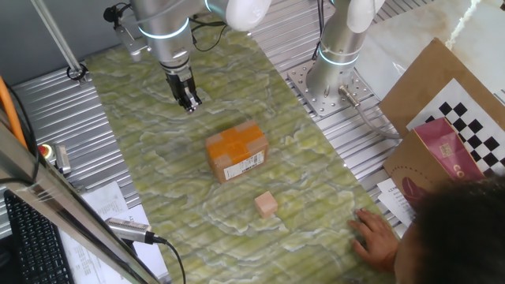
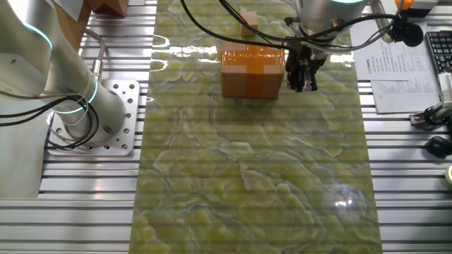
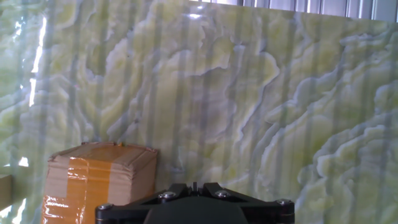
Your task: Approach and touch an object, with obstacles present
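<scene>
The small pale wooden cube (image 1: 267,204) sits on the green marbled mat, near the front in one fixed view and at the far end in the other fixed view (image 2: 248,21). The cardboard box with orange tape (image 1: 236,151) stands between the cube and my gripper; it also shows in the other fixed view (image 2: 253,70) and at the lower left of the hand view (image 3: 99,180). My gripper (image 1: 188,101) hangs above the mat behind the box, beside it in the other fixed view (image 2: 302,77). Its jaws look shut and empty (image 3: 194,186).
A person's hand (image 1: 377,237) rests on the mat's front right corner. The second arm's base (image 1: 335,79) stands on the ribbed metal table right of the mat. A checkerboard sheet and cardboard (image 1: 461,134) lie at far right. A keyboard (image 2: 439,53) and papers lie beside the mat.
</scene>
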### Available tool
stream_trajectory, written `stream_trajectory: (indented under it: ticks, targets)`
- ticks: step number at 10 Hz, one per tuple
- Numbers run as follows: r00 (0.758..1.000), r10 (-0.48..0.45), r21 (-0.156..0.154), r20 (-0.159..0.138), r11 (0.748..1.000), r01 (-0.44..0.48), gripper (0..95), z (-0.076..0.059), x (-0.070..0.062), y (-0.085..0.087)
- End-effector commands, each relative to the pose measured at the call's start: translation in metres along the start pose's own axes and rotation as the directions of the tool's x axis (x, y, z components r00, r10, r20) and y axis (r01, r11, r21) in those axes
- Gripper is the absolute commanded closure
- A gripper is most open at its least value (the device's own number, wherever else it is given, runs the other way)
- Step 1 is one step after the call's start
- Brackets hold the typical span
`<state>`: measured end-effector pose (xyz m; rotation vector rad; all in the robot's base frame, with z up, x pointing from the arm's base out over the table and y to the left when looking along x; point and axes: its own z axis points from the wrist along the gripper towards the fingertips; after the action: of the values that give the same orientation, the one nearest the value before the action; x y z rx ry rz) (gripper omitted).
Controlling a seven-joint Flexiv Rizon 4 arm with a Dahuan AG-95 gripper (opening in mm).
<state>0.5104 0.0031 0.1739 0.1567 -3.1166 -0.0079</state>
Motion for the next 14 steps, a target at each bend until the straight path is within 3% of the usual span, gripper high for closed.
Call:
stream_trajectory:
  ticks: [1, 7, 12, 14]
  targets:
    - [1.0, 0.006, 0.002, -0.002, 1.0, -0.006, 95.0, 0.0, -0.005, 0.003]
    - [1.0, 0.031, 0.004, 0.001, 1.0, -0.031, 95.0, 0.002, -0.03, 0.032]
    - [1.0, 0.022, 0.008, -0.004, 1.0, -0.022, 95.0, 0.0, -0.055, 0.073]
    - [1.0, 0.012, 0.007, -0.013, 1.0, -0.011, 95.0, -0.004, -0.068, 0.098]
